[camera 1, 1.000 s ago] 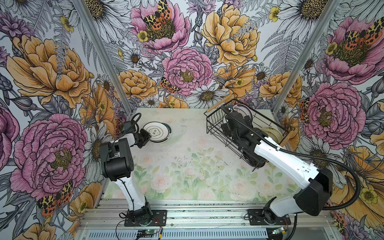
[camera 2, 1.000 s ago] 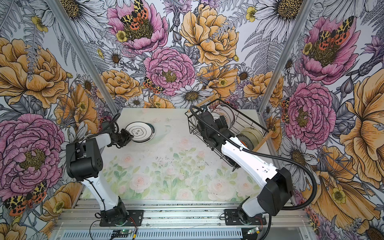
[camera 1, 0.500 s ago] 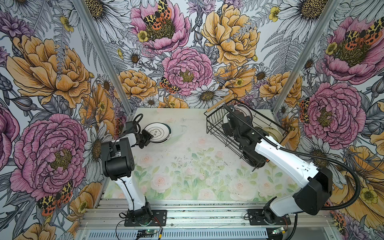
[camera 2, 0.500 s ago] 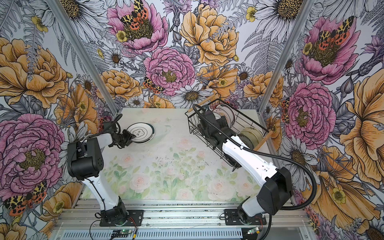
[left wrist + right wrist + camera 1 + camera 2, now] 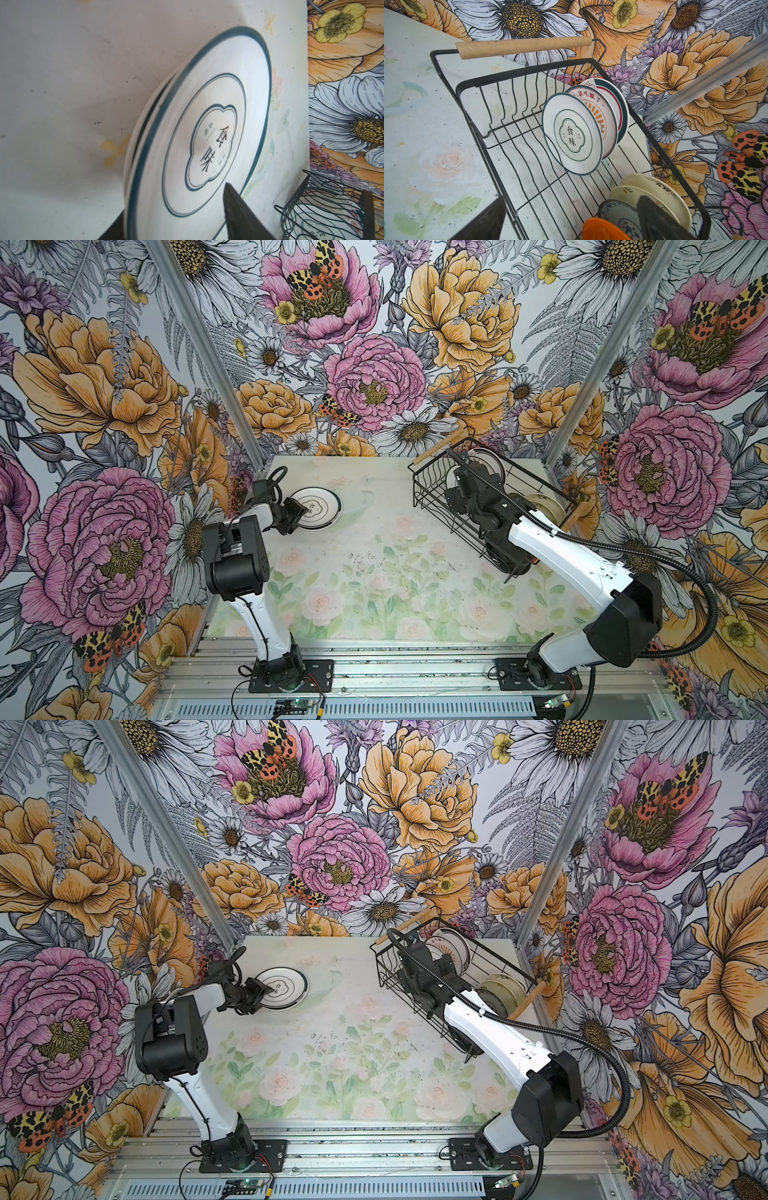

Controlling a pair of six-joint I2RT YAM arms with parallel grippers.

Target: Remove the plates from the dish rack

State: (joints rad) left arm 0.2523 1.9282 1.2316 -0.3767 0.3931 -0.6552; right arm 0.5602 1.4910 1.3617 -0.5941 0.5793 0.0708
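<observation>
Loosening left pincer: jaws just parted round dark-rimmed white plate, stacked on bench.
Right pincer: spread, empty, over dish rack.
Remaining: more racked plates.

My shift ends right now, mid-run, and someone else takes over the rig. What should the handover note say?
Left gripper: open, jaws either side of the rim of the two-plate stack lying on the table.
Right gripper: open, empty, above the dish rack.
Done: two white plates unloaded.
To do: at least seven in the rack: three upright plates at its far end; two cream plates, a blue-patterned plate and an orange plate near the right gripper.
</observation>
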